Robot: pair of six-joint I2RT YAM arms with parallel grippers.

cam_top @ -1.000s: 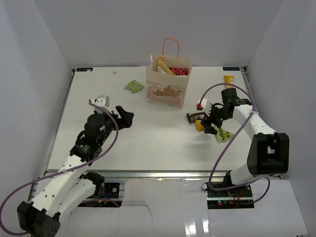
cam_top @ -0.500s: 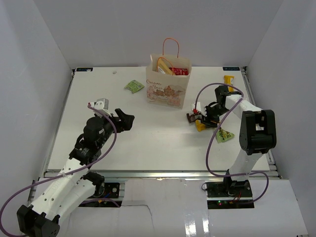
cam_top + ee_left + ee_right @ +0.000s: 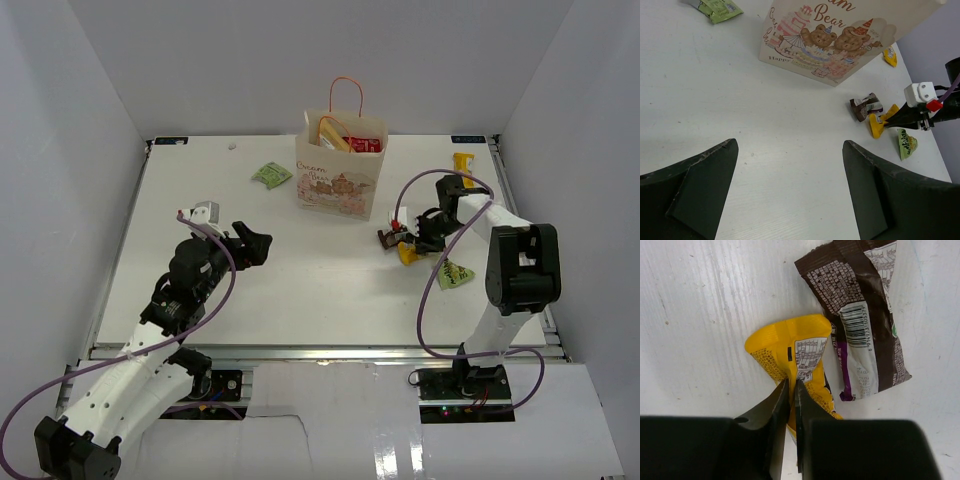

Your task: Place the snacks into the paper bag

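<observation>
Snacks were partly bagged: a tan-yellow bag (image 3: 333,135) stuck out of the paper bag (image 3: 338,185), which stood upright at the far middle of the worktop (image 3: 300,285). The right tool (image 3: 791,385) was pinched shut on the yellow pouch (image 3: 790,352), which lay flat and touched the dark brown bar wrapper (image 3: 865,325). The left tool (image 3: 790,150) gaped wide and held nothing, well apart from the bag.

Loose snacks: a green packet (image 3: 455,272) near the right arm, and another green packet (image 3: 271,176) left of the bag.

The pouch looked light, soft and crinkly, its glossy film likely slippery. The flat crimped end seemed the safest hold, since the body would squash. The wrapper was flat foil-like film with a barcode panel. The bag was thin paper with orange loop handles and could tip if bumped.
</observation>
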